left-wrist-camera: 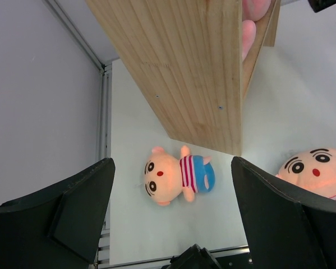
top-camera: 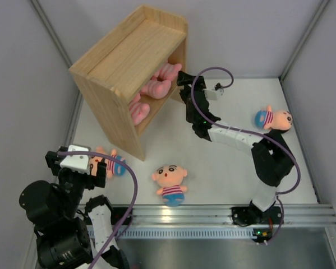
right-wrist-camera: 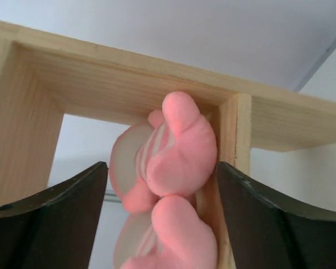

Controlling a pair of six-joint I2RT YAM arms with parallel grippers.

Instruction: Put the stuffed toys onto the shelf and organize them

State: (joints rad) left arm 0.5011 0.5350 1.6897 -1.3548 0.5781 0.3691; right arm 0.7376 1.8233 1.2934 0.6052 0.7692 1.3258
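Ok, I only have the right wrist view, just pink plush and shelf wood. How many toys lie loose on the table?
Observer: Three peach dolls: the left doll by the shelf side panel, the middle doll, and the right doll.
Operator: Is the left gripper holding anything?
Observer: No, the left gripper hangs open and empty over the left doll.

Site is reading as a robotics lab cell, not a home. Plain grey partition walls (top-camera: 16,84) are boxing in a white tabletop (top-camera: 224,168) on the left, top and right of the frame. A bare aluminium rail (top-camera: 212,212) is running along the bottom edge. The left arm (top-camera: 55,224) and right arm (top-camera: 268,162) are sitting at the rail, with a purple cable (top-camera: 135,185) looping loose.
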